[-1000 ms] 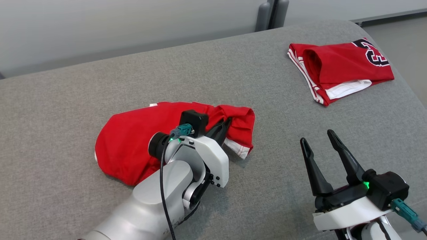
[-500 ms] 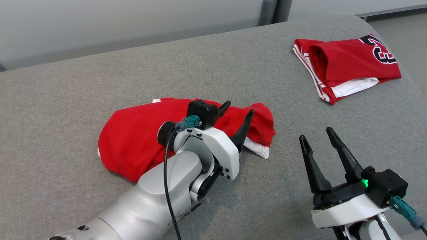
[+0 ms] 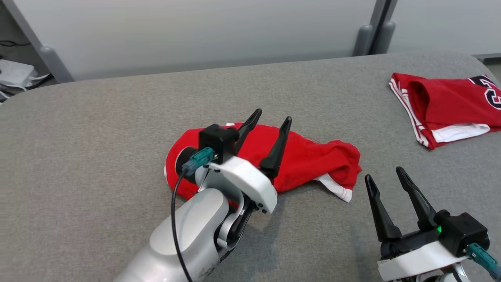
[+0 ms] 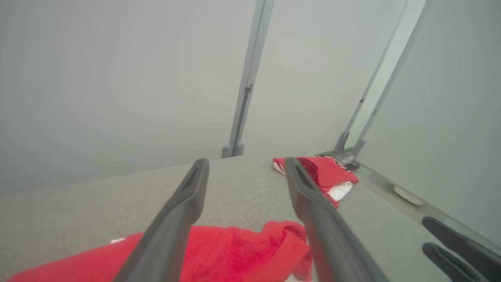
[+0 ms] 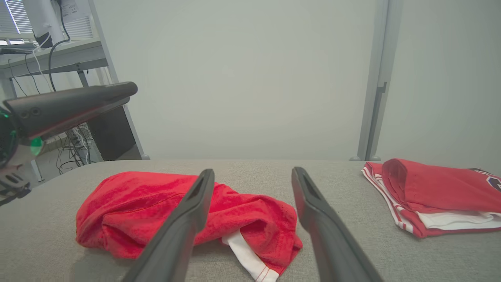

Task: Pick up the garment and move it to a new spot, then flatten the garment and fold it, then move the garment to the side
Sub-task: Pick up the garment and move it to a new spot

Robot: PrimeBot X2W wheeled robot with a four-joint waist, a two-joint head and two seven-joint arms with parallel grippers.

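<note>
Grey woven fabric covers the padded surface [image 3: 98,137] I'm working over, and two red pieces lie on it. The garment [image 3: 309,164] sits near the middle in a crumpled, elongated heap, with a strip of white hem [image 3: 336,190] poking out at its near right end. Well apart from it, at the far right corner of the surface, a folded jersey [image 3: 450,105] lies flat, red with white striped trim and part of a dark number at the edge of the head view. My left gripper [image 3: 273,115] is over the left half of the garment. Its forearm comes up from the lower left, and the wrist is tilted so the two dark fingers [image 3: 278,145] slant up and away from me. They stand wide apart with nothing between them, and in the left wrist view I see the red cloth below them and the grey surface beyond the tips. The underside of that wrist is held clear above the cloth. My right gripper [image 3: 384,174] hangs at the lower right, just beside the garment's hem end but clear of it. Its fingers are likewise spread and empty, pointing toward the gap between the two red pieces.
</note>
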